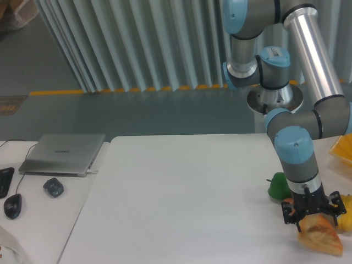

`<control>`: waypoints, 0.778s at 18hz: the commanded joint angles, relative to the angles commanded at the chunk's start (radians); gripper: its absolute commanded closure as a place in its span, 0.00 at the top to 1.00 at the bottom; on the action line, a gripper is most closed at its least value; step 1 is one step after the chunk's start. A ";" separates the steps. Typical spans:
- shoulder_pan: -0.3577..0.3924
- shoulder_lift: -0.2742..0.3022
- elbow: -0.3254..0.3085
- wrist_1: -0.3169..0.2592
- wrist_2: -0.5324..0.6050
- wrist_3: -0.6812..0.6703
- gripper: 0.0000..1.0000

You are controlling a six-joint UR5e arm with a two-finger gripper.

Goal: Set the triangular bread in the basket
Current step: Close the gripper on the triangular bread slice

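Observation:
The triangular bread [322,239] is a golden-brown wedge at the table's front right. My gripper [314,223] points down right over it, with its fingers on either side of the bread's upper end. I cannot tell whether the bread rests on the table or is lifted. The basket [343,149] is bright yellow-orange, and only its corner shows at the right edge, behind the arm.
A green pepper [278,187] sits just left of the arm's wrist. A yellow bell pepper [346,218] lies right of the gripper. A closed laptop [63,154], a dark mouse [53,187] and another mouse [12,205] are on the left table.

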 joint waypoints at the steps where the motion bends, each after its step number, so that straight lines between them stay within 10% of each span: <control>1: 0.000 -0.002 0.000 0.003 0.000 0.000 1.00; 5: 0.000 -0.008 0.000 0.014 0.000 0.002 0.94; 14: 0.000 -0.009 0.000 0.017 0.002 0.009 0.30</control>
